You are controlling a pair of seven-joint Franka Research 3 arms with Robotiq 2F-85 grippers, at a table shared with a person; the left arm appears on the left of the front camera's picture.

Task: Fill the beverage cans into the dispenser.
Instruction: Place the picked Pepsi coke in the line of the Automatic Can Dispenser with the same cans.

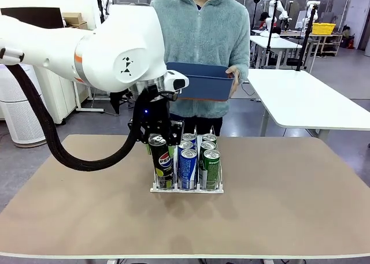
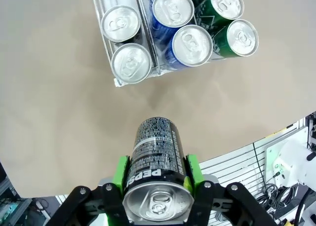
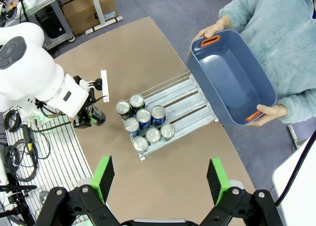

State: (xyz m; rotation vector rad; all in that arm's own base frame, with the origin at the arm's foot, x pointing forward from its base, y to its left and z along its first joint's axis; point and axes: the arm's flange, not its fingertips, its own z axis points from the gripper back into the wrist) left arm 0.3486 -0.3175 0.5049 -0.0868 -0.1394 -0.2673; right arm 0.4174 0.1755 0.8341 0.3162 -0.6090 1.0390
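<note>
The left tool has a black Pepsi can clamped between its green pads, one pad on each side of the can's body, silver top toward the wrist camera. In the front view that can hangs at the near end of the dispenser, on the picture's left, above the brown surface.

And the dispenser is filling up: from the left wrist, eight cans stand in it, two in one lane and three in each of the others. Two with silver tops whose colour cannot be made out from above, three blue cans in the middle lane, three green cans in the third lane. All upright, bunched at the low front lip.

The right tool hangs high over the surface, jaws spread wide, nothing between them, looking down on the rack.

Across the surface, a person holds an empty blue bin, one hand on each end, tilted over the dispenser's far end.
</note>
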